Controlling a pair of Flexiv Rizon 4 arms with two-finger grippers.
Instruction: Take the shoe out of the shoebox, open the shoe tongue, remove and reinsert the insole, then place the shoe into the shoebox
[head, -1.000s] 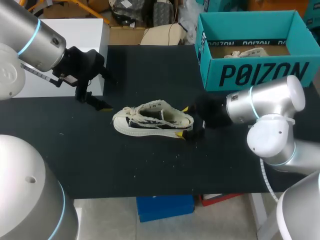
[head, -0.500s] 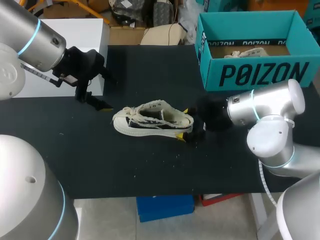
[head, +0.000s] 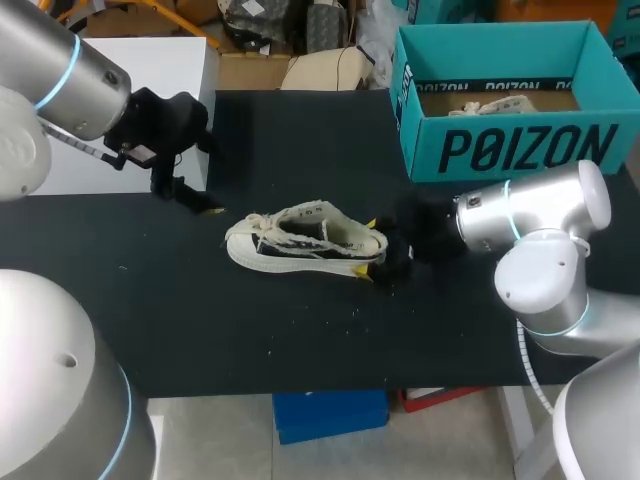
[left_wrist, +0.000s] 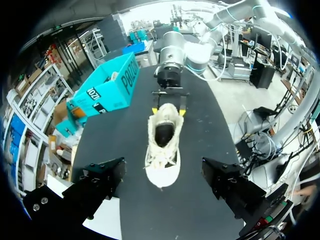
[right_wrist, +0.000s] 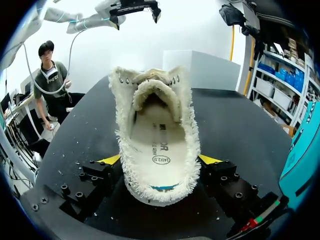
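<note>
A cream low-top shoe (head: 305, 240) with frayed edges lies on its sole in the middle of the black table (head: 300, 330), toe to the left. My right gripper (head: 366, 246) straddles its heel. In the right wrist view the heel (right_wrist: 159, 170) sits between the yellow fingertips (right_wrist: 111, 160), which stand wide at the fringe on both sides; the insole (right_wrist: 157, 140) shows inside. My left gripper (head: 186, 196) hangs open above the table beyond the toe, looking down on the shoe (left_wrist: 162, 145) and the right gripper (left_wrist: 169, 106). The teal shoebox (head: 500, 150) stands at the back right.
Another pale shoe (head: 490, 105) lies inside the shoebox. A white box (head: 150, 70) stands at the table's back left, behind my left arm. The teal shoebox wall (right_wrist: 306, 150) is close beside my right gripper.
The right gripper's fingers have come in a little toward the heel's sides. The left gripper has shifted slightly. The shoe has not moved.
</note>
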